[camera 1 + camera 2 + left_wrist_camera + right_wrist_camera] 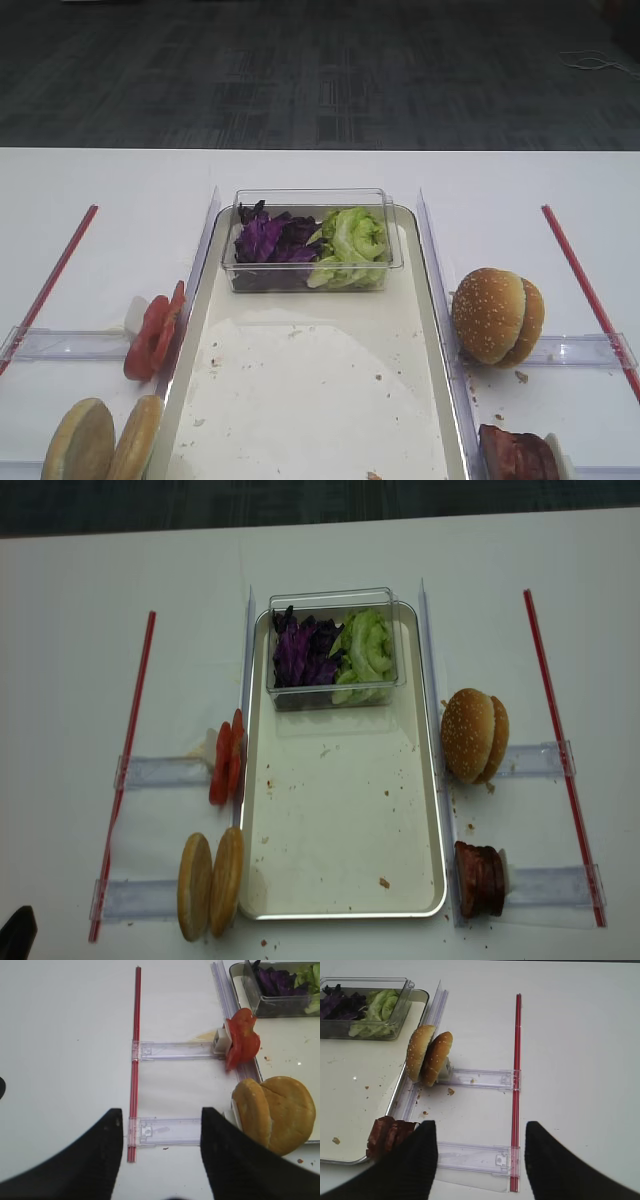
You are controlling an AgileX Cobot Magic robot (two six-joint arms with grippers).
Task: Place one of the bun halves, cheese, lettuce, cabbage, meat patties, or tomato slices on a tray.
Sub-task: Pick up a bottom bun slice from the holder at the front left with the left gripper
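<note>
Across the exterior high view: tray [440, 370] lying along the middle of the white table [100, 180], its liner bare but for crumbs. Clear box [312, 200] at the tray's far end, holding purple cabbage [268, 240] beside green lettuce [350, 245]. Tomato slices [152, 335] standing on edge against the tray's left rim; bun halves [100, 440] upright at the near left corner. Sesame buns [498, 315] off the right rim, meat patties [518, 455] nearer. No arm visible.

Right wrist view: right gripper [479, 1160] poised well above the table near its right edge, dark fingers [415, 1160] spread wide with nothing between, straddling a clear plastic rail [475, 1155] and red strip [516, 1085]. Patties just beside the left finger, apart from it.

Left wrist view: left gripper [160, 1160] hovering likewise, fingers parted and empty over a rail, pointing toward the table's far edge. Bun halves just beside the right finger; tomato slices farther on, leaning on the tray's rim.

Realsense overhead view: same layout; only a dark tip of an arm [15, 935] at the near left corner.
</note>
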